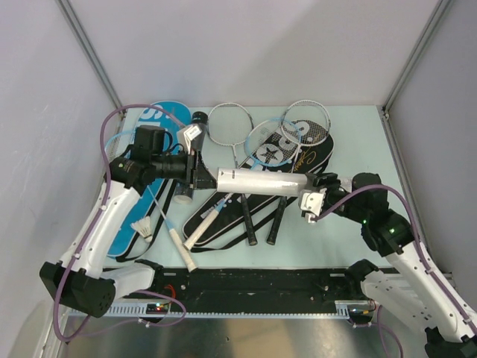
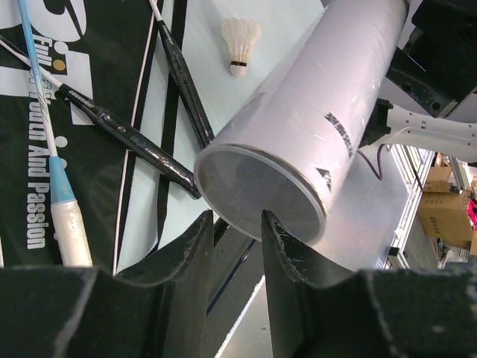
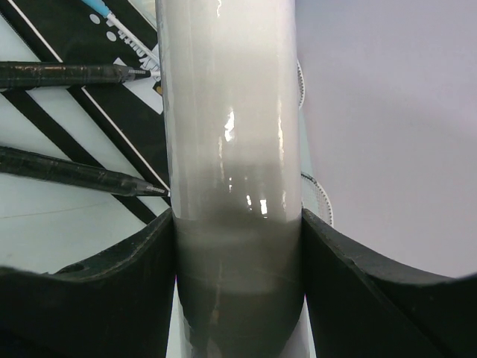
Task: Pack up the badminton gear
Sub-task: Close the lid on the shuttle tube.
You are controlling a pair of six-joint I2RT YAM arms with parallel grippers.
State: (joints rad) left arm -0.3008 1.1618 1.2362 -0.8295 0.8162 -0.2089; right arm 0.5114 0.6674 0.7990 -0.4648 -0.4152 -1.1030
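Hanging level in the air above the middle of the table, the white shuttle tube is clamped near its right end by the right gripper, one jaw pressed to each side. Its open mouth faces the left gripper, whose jaws stand a little apart just under the rim with nothing between them. The inside of the tube looks grey and blurred, so I cannot tell whether anything is in it.

Judging by what lies out, the packing is at an early stage. Roughly four rackets lie loose on top of the bags, their heads toward the back wall and their handles toward the arms. The black racket bag lies flat under the tube, and the blue racket bag lies at the left; no racket is inside either. One shuttlecock lies by the blue bag's near end. The left wrist view shows a shuttlecock on bare table beyond two black handles; I cannot tell whether it is the same one.

Grey walls close in the left, back and right sides, and the blue bag lies close to the left one. Bare table shows at the far right and in a strip between the bags and the arm bases.
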